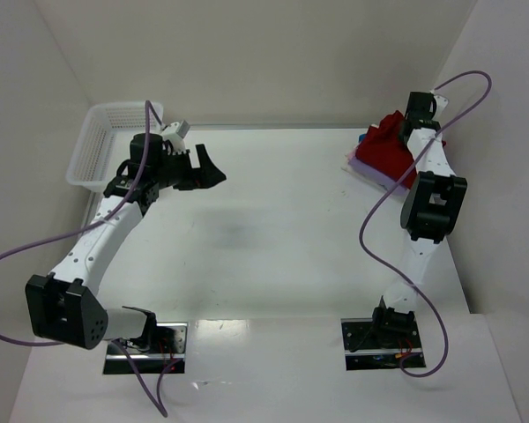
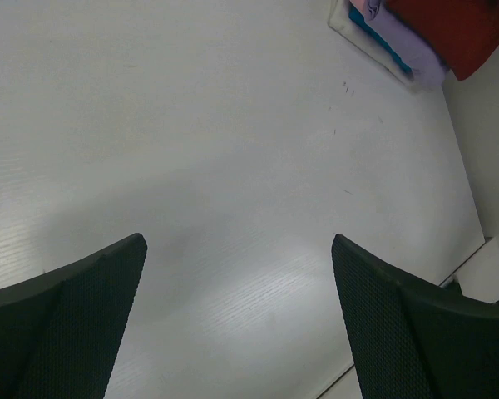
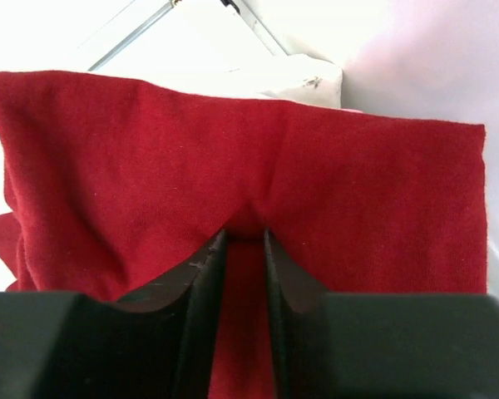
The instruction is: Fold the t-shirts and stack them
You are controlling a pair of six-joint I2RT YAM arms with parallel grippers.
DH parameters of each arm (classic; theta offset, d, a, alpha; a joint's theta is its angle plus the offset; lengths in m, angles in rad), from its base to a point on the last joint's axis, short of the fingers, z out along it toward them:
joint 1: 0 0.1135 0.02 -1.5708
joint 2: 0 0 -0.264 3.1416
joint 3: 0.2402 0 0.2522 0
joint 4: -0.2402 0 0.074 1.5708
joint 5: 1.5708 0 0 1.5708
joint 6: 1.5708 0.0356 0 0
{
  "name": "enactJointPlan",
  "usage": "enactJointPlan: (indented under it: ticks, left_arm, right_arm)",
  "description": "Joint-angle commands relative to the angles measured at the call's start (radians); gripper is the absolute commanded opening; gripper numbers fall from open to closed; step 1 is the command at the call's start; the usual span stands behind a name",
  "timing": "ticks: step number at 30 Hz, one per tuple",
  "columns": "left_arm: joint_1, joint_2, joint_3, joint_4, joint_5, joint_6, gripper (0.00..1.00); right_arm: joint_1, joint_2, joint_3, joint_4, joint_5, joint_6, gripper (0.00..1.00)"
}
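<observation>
- the dark red soft cloth t-shirt (image 1: 383, 150) lies folded and a little rumpled in the upper right of the top view, at the far right corner of the white table (image 1: 273, 229), close to the wall.
- it sits on top of a small stack of other shirts. in the left wrist view, at the upper right of the frame, the lavender folded t-shirt (image 2: 416, 54) peeks out from under the red one.
- a blue cloth edge (image 2: 382, 37) and a pink cloth edge (image 2: 368, 8) show beside the lavender one in the same stack.
- the right claw (image 3: 245, 237) is down on the red shirt. its two black fingers (image 3: 191, 291) are close together, and a fold of red cloth is pinched in the thin gap between them. the cloth puckers right at the tips, so the claw is gripping the red shirt.
- the left claw (image 2: 237, 316) is spread wide and holds nothing. only bare table shows between its two fingers (image 2: 66, 316).
- in the top view the left claw hangs over the upper left part of the table, well apart from the shirts.
- a white plastic mesh basket (image 1: 106, 141) stands at the upper left corner of the table, just beside the left arm.
</observation>
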Motion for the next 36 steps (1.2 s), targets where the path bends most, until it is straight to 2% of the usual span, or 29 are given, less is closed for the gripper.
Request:
enactJointPlan:
  ticks: [1, 2, 4, 6, 7, 8, 9, 11, 14, 15, 17, 21, 27, 31, 36]
  left_arm:
    - [0.007, -0.057, -0.01, 0.009, 0.013, -0.003, 1.0]
    - [0.007, -0.057, -0.01, 0.009, 0.013, -0.003, 1.0]
    - [0.007, -0.08, -0.01, 0.009, 0.013, -0.003, 1.0]
    - [0.007, -0.091, -0.01, 0.009, 0.013, -0.003, 1.0]
    - [0.007, -0.105, -0.01, 0.009, 0.013, -0.003, 1.0]
    - [-0.003, -0.105, 0.002, 0.009, 0.013, -0.003, 1.0]
    - [-0.003, -0.126, 0.011, 0.009, 0.001, 0.009, 1.0]
    - [-0.003, -0.145, 0.038, -0.001, -0.048, 0.034, 1.0]
    - [-0.003, -0.185, 0.069, -0.051, -0.149, 0.064, 1.0]
    - [-0.003, -0.194, 0.084, -0.074, -0.166, 0.065, 1.0]
    - [-0.003, -0.234, 0.085, -0.084, -0.18, 0.075, 1.0]
    - [-0.003, -0.344, 0.034, -0.084, -0.18, 0.066, 1.0]
    - [-0.003, -0.441, -0.033, -0.129, -0.217, 0.066, 1.0]
    - [-0.003, -0.464, -0.058, -0.153, -0.283, 0.077, 1.0]
    - [-0.003, -0.464, -0.058, -0.172, -0.294, 0.086, 1.0]
  right_arm:
    - [0.001, -0.109, -0.005, -0.006, 0.009, 0.002, 0.34]
    - [0.001, -0.137, -0.005, -0.006, -0.007, 0.002, 0.35]
    - [0.001, -0.23, -0.005, -0.006, -0.071, 0.022, 0.45]
    - [0.001, -0.295, -0.005, -0.006, -0.194, 0.032, 0.57]
    - [0.001, -0.363, -0.026, -0.006, -0.249, 0.032, 0.81]
    - [0.001, -0.402, -0.045, 0.022, -0.302, 0.043, 0.93]
    - [0.001, -0.445, -0.071, 0.043, -0.347, 0.072, 1.0]
    - [0.001, -0.581, -0.174, 0.08, -0.418, 0.101, 1.0]
    - [0.001, -0.742, -0.295, 0.1, -0.384, 0.173, 1.0]
    - [0.001, -0.77, -0.312, 0.055, -0.372, 0.184, 1.0]
    - [0.001, -0.824, -0.369, 0.013, -0.363, 0.184, 1.0]
    - [0.001, -1.06, -0.565, 0.05, -0.335, 0.184, 1.0]
    - [0.001, -1.126, -0.625, -0.059, -0.277, 0.134, 1.0]
    - [0.001, -1.168, -0.691, -0.06, -0.289, 0.134, 1.0]
    - [0.001, -1.208, -0.72, -0.059, -0.289, 0.134, 1.0]
